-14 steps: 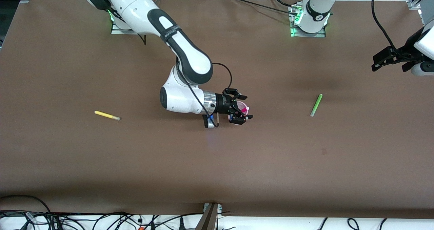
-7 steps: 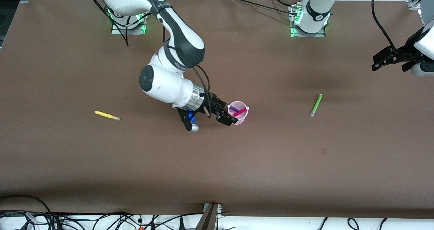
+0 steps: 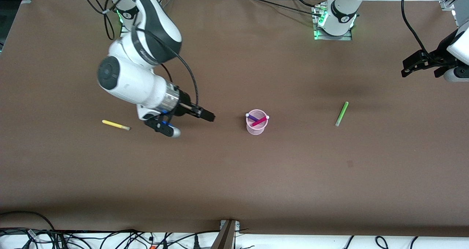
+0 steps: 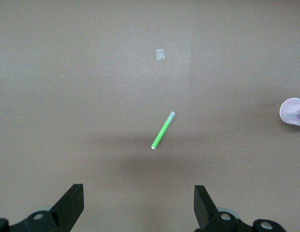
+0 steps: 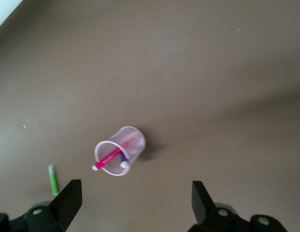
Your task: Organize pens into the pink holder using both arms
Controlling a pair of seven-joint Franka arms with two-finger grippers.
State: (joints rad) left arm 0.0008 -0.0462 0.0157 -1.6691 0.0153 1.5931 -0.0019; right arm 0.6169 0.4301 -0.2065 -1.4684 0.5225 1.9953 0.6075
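Note:
The pink holder (image 3: 256,123) stands upright mid-table with the magenta-pink pen (image 3: 260,121) and the purple pen (image 3: 251,117) leaning inside it; it also shows in the right wrist view (image 5: 119,150) and at the edge of the left wrist view (image 4: 293,111). The yellow pen (image 3: 115,125) lies toward the right arm's end. The light green pen (image 3: 341,113) lies toward the left arm's end and shows in the left wrist view (image 4: 162,130). My right gripper (image 3: 207,115) is open and empty, between the yellow pen and the holder. My left gripper (image 3: 412,67) is open and empty, high at the left arm's end.
The brown table (image 3: 234,175) is bare apart from these things. Cables (image 3: 110,238) lie past its edge nearest the front camera. A small pale scrap (image 4: 160,54) lies on the table near the green pen.
My right gripper has pulled away from the holder toward the yellow pen, leaving the magenta-pink and purple pens in the holder. The left arm has not moved.

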